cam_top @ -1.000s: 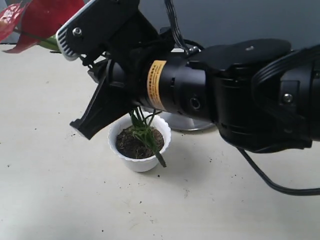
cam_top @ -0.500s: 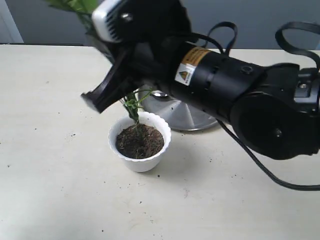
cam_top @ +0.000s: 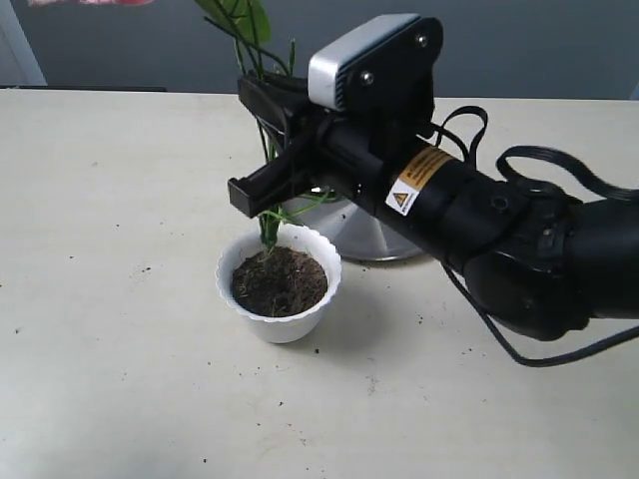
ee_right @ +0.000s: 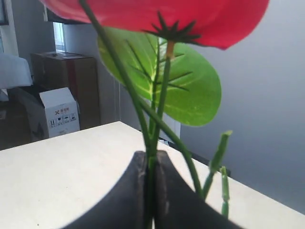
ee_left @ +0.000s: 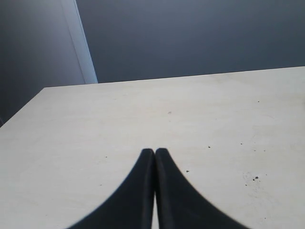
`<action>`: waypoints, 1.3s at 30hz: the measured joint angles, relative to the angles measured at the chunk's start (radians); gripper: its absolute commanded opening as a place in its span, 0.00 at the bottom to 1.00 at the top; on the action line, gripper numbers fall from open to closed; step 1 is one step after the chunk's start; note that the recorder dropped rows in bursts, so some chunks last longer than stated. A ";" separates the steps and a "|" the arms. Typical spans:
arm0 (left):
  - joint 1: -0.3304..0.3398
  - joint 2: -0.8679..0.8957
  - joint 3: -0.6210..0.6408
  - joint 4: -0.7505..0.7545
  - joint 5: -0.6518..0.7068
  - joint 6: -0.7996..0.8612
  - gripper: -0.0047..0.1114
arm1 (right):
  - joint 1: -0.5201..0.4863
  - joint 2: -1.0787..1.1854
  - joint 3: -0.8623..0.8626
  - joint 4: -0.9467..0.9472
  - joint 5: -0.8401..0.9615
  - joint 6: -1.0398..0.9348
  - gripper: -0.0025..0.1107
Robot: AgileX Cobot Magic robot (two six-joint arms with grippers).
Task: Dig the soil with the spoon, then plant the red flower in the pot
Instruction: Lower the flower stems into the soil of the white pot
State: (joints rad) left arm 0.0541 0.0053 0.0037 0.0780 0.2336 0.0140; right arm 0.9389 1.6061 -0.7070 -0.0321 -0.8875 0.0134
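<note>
The white scalloped pot (cam_top: 281, 317) stands on the table, filled with dark soil (cam_top: 280, 281). My right gripper (cam_top: 262, 185) hovers well above the pot's far rim, shut on the red flower's green stems (cam_top: 268, 228). The stems hang down above the soil at the back of the pot. The flower stands about upright, its green leaf (cam_top: 247, 18) at the top edge. In the right wrist view the gripper (ee_right: 151, 160) pinches the stems under the red bloom (ee_right: 143, 12) and leaf (ee_right: 190, 88). My left gripper (ee_left: 154, 152) is shut on nothing over bare table. The spoon is hidden.
A round steel plate (cam_top: 371, 238) lies right behind the pot, partly covered by the right arm (cam_top: 499, 230). Stray soil crumbs (cam_top: 318, 350) dot the table around the pot. Cardboard boxes (ee_right: 59, 112) stand beyond the table in the right wrist view.
The right arm has swung back and turned. The flower went from leaning left to upright, and its stem ends now hang above the soil at the pot's far rim.
</note>
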 measured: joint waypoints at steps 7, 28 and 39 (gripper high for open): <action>0.000 0.000 0.000 0.000 0.000 0.000 0.04 | -0.026 0.123 0.000 -0.024 -0.079 0.014 0.02; 0.000 0.000 0.000 0.000 0.000 0.000 0.04 | -0.032 0.292 -0.024 -0.064 -0.181 0.071 0.02; 0.000 0.000 0.000 0.000 0.000 0.000 0.04 | -0.036 0.282 -0.031 -0.055 -0.091 0.164 0.02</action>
State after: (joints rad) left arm 0.0541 0.0053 0.0037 0.0780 0.2336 0.0140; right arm 0.9032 1.8878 -0.7378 -0.0871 -0.9786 0.1776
